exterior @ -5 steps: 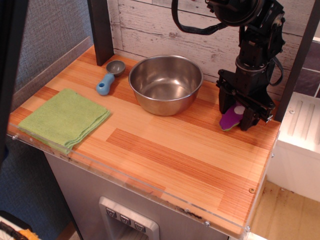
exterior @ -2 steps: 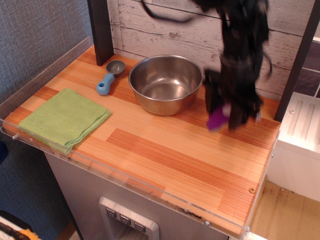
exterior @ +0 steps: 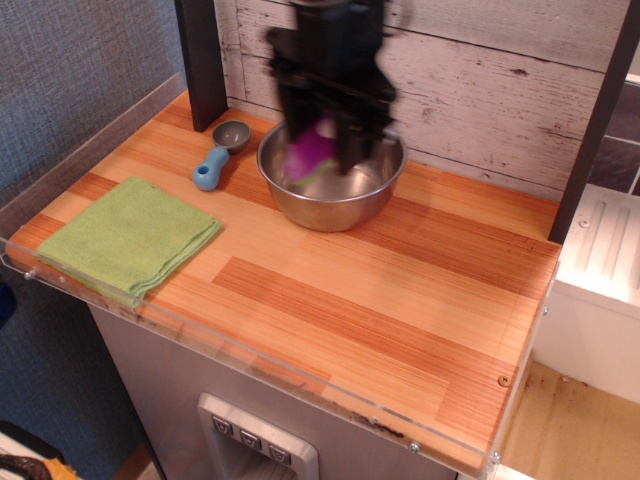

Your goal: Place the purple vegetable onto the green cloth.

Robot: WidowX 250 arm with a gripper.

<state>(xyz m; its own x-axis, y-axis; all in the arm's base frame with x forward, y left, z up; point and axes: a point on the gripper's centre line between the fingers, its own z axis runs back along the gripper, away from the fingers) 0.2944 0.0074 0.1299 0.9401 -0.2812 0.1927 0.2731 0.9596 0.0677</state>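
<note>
My gripper [exterior: 318,158] hangs over the steel bowl [exterior: 340,190], motion-blurred, and is shut on the purple vegetable [exterior: 309,152], a small purple toy eggplant half with a pale spot near the top and a green end pointing down. It is held in the air above the bowl's left half. The green cloth [exterior: 128,237], a folded lime-green towel, lies flat at the front left corner of the wooden tabletop [exterior: 400,290], well to the left of and nearer than the gripper.
A blue-handled grey measuring scoop [exterior: 217,157] lies left of the bowl. A dark post [exterior: 203,60] stands at the back left. A white plank wall [exterior: 480,80] runs behind. A clear lip edges the table's front.
The gripper has lifted the purple vegetable from the right side of the table and carried it left, from beside the bowl to above it.
</note>
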